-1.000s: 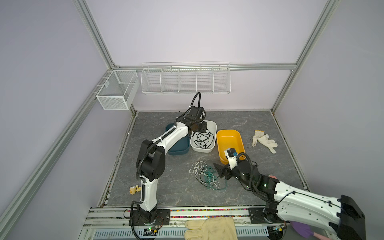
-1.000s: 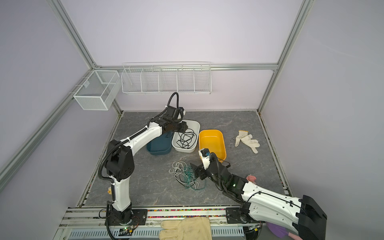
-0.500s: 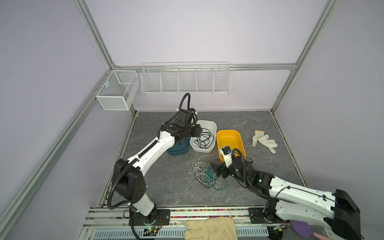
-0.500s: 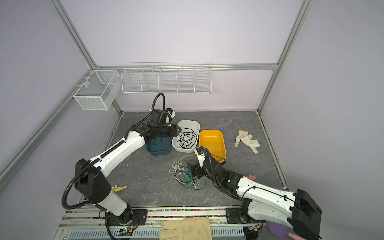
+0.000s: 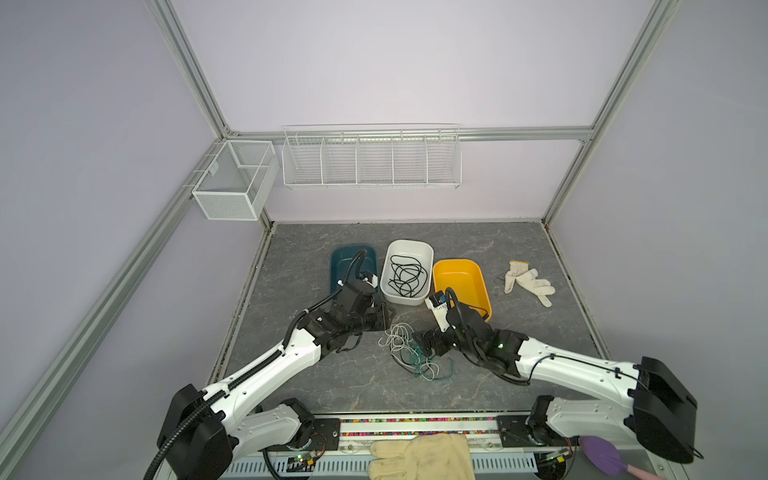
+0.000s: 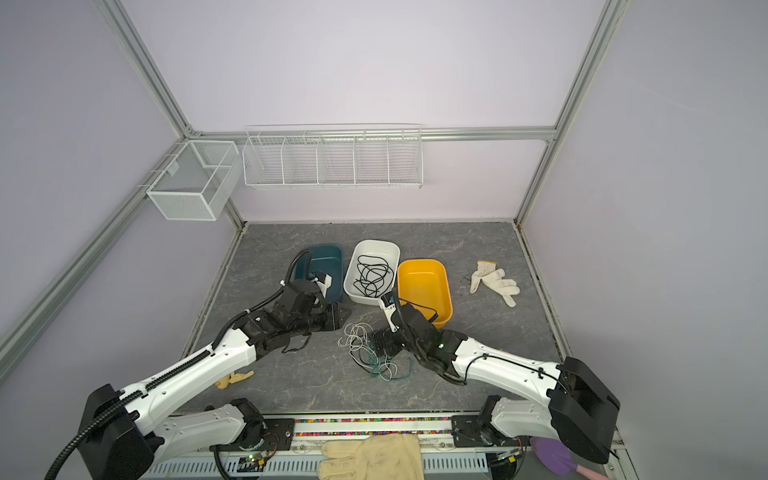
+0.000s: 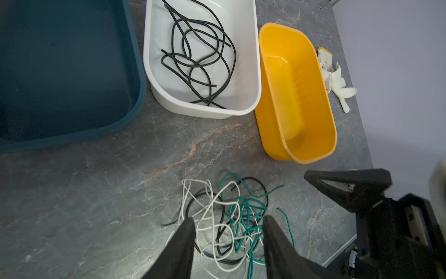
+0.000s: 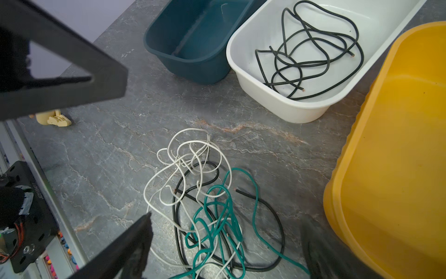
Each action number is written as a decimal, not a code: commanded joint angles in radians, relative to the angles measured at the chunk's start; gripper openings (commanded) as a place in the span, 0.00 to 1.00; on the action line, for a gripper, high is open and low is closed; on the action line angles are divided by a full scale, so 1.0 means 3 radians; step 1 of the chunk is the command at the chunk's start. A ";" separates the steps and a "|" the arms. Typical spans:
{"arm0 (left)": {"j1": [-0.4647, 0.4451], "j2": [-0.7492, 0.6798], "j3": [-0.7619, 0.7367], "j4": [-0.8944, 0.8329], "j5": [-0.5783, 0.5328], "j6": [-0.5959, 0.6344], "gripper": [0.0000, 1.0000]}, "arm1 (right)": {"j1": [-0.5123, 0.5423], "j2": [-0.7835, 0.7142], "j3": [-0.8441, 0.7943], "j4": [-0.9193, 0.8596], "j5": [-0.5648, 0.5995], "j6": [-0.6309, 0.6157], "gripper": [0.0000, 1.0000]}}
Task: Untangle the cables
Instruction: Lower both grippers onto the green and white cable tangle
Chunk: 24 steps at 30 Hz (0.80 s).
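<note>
A tangle of white, teal-green and black cables (image 5: 409,353) (image 6: 372,353) lies on the grey table in front of the bins. More black cables (image 5: 407,276) (image 7: 198,60) lie coiled in the white bin (image 5: 409,243). My left gripper (image 5: 383,318) (image 7: 228,221) hovers at the tangle's left edge, open, with the cords (image 7: 229,212) beneath the gap and nothing held. From the right, my right gripper (image 5: 424,345) (image 8: 226,224) hangs just over the tangle (image 8: 210,205), wide open and empty.
A teal bin (image 5: 353,257) and a yellow bin (image 5: 457,282) flank the white one. A white glove (image 5: 528,282) lies at the right, a tan glove (image 5: 419,457) on the front rail, and a small beige object (image 6: 232,378) at the front left. Wire baskets (image 5: 370,158) hang on the back wall.
My left arm has swung back from over the white bin to the tangle's left edge, its jaws opening. The right gripper has crept left over the tangle and widened slightly.
</note>
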State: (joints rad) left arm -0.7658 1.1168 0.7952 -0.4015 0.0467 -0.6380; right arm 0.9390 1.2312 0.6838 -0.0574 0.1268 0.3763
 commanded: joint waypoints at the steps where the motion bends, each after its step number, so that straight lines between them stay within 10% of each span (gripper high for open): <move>1: -0.0177 -0.0156 -0.0206 0.0106 -0.0324 -0.0211 0.47 | -0.0099 0.0068 0.0174 -0.0259 -0.0335 0.0134 0.98; 24: -0.0927 0.0068 -0.0924 0.0633 -0.0902 -0.0477 0.46 | -0.0134 0.0304 0.0109 -0.0613 -0.1116 0.0474 0.56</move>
State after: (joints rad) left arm -1.0355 1.1233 0.5350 -0.2436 -0.1890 -0.7593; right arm 0.9020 1.2987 0.7273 -0.2260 -0.1673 0.5148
